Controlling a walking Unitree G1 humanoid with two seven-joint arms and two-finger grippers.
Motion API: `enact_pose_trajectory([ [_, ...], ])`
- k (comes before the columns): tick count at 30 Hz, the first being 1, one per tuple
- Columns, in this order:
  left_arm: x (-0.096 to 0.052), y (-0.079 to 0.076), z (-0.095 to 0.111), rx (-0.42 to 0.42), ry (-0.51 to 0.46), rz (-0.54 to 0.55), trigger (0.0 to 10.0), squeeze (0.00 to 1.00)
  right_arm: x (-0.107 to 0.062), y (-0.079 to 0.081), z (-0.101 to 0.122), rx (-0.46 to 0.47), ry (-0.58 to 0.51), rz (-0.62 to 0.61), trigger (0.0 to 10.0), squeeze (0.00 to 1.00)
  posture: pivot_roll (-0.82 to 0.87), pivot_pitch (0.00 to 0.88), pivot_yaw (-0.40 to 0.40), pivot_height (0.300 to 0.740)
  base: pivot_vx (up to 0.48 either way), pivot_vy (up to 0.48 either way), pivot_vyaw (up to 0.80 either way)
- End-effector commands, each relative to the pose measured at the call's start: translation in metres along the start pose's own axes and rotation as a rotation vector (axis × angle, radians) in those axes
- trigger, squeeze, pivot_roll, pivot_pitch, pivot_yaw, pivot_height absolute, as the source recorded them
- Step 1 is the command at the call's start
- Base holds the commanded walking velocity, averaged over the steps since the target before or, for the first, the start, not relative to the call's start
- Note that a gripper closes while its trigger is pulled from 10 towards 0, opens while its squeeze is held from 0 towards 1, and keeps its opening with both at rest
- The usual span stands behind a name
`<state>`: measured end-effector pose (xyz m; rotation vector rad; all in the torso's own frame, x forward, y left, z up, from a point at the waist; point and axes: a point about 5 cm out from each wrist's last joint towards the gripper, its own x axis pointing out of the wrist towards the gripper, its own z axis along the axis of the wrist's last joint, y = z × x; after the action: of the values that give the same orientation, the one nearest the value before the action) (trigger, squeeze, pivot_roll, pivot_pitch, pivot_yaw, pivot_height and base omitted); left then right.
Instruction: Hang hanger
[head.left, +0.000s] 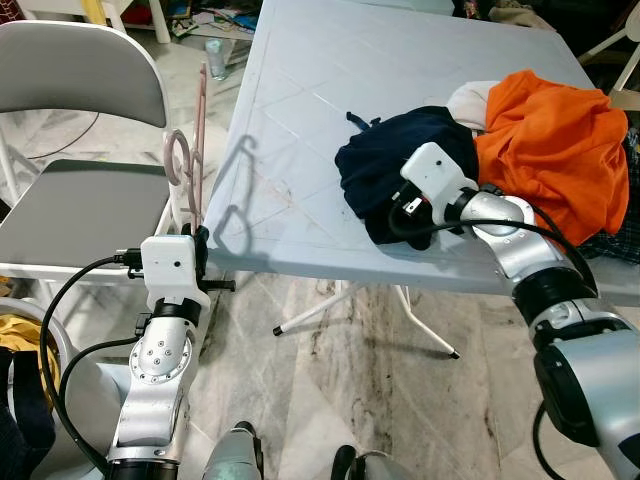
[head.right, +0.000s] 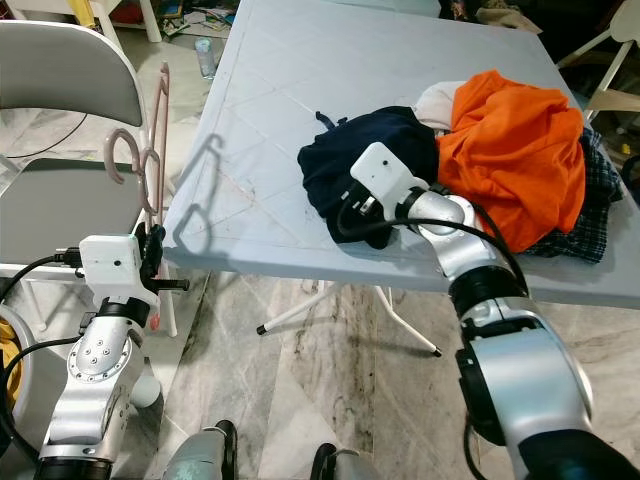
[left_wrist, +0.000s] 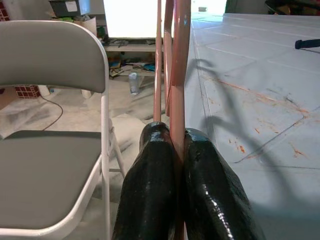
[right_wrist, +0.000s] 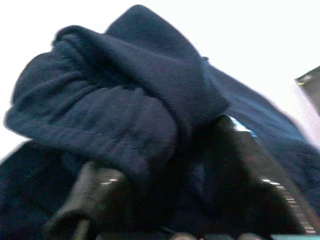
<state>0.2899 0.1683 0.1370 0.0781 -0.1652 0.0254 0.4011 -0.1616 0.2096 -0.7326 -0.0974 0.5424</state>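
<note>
Two glossy black fingers (left_wrist: 150, 190) of left gripper (left_wrist: 176, 145) pinch thin pink metal hanger (head.left: 190, 160) upright, beside grey folding chair (head.left: 80, 200), off the corner of scuffed pale plastic table (head.left: 300, 120). Marble-pattern tile floor (head.left: 340, 380) below. Right gripper (head.left: 385, 205) buried in soft navy fleece garment (head.left: 390, 160) on the tabletop, fingers spread around a fold; orange cloth (head.left: 550, 140) just to the right of it.

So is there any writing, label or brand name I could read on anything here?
None can be read.
The box on the shelf behind the folding chair carries a white label, too small to read.
The pink hanger, navy garment and orange garment show no text.
</note>
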Motion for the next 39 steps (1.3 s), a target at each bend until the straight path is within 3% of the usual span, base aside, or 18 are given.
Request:
enact_pose_trajectory([
  [1,0.001,-0.01,-0.001,-0.013,0.001,-0.045,10.0,0.0,-0.006,-0.002,-0.008,-0.009,0.019,-0.003,10.0,1.0,0.25,0.185,-0.073,0.74,0.0,0.0,0.0],
  [8,0.001,-0.01,-0.004,-0.016,0.008,-0.051,10.0,0.0,-0.018,-0.007,-0.017,-0.007,0.044,0.035,10.0,1.0,0.24,0.18,-0.074,0.74,0.0,0.0,0.0],
  [17,0.001,-0.012,-0.006,-0.019,0.014,-0.058,10.0,0.0,-0.028,-0.002,-0.024,-0.017,0.053,0.184,10.0,1.0,0.24,0.179,-0.075,0.74,0.0,0.0,0.0],
  [20,0.001,-0.011,-0.006,-0.016,0.015,-0.058,10.0,0.0,-0.036,0.002,-0.032,0.02,0.082,0.284,10.0,1.0,0.24,0.179,-0.075,0.74,0.0,0.0,0.0],
  [27,0.001,-0.01,-0.006,-0.014,0.012,-0.052,10.0,0.0,-0.036,0.009,-0.032,0.074,0.072,0.334,10.0,1.0,0.25,0.179,-0.075,0.74,0.0,0.0,0.0],
  [29,0.001,-0.01,-0.006,-0.015,0.012,-0.053,10.0,0.0,-0.035,0.013,-0.031,0.101,0.058,0.361,10.0,1.0,0.24,0.179,-0.075,0.74,0.0,0.0,0.0],
  [31,0.001,-0.011,-0.007,-0.02,0.013,-0.057,10.0,0.0,-0.031,0.03,-0.028,0.193,0.014,0.433,10.0,1.0,0.25,0.181,-0.078,0.74,0.0,0.0,0.0],
  [35,0.001,-0.012,-0.007,-0.023,0.014,-0.058,10.0,0.0,-0.028,0.039,-0.028,0.236,0.003,0.459,10.0,1.0,0.25,0.182,-0.078,0.74,0.0,0.0,0.0],
  [39,0.001,-0.011,-0.008,-0.027,0.019,-0.055,10.0,0.0,-0.008,0.062,-0.019,0.393,-0.03,0.444,10.0,1.0,0.25,0.184,-0.079,0.74,0.0,0.0,0.0],
])
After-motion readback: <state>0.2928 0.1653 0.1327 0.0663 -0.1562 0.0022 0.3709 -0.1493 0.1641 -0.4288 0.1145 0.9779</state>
